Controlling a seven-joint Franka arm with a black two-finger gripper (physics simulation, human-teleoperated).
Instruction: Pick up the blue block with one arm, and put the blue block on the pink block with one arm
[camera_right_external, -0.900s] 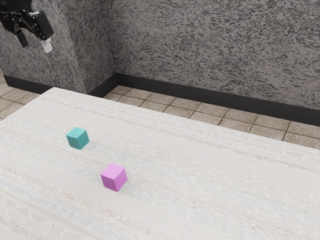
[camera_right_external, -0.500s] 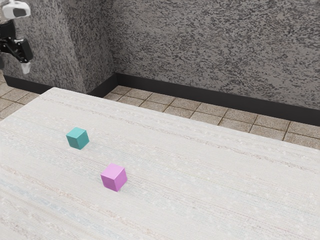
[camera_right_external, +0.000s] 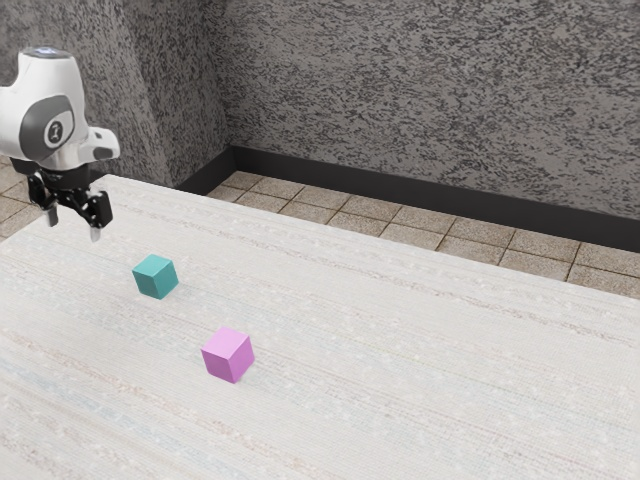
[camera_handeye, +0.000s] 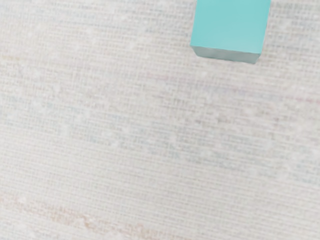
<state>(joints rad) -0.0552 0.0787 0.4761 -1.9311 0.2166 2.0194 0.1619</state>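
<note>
A teal-blue block (camera_right_external: 155, 276) rests on the pale wooden table (camera_right_external: 420, 350). A pink block (camera_right_external: 228, 354) lies nearer the front, toward the exterior view's right of it, the two apart. My gripper (camera_right_external: 72, 222) hangs over the table at the exterior view's left, above and to the left of the blue block, open with nothing between its fingers. In the wrist view the blue block (camera_handeye: 230, 27) lies on the table a little way off from under my hand.
The table's far edge (camera_right_external: 300, 225) runs along a tiled floor and a dark baseboard below a rough grey wall (camera_right_external: 430, 90). Broad bare tabletop stretches toward the exterior view's right of both blocks.
My arm has swung down from the upper left corner to just above the table, near the blue block. Both blocks have stayed where they were.
</note>
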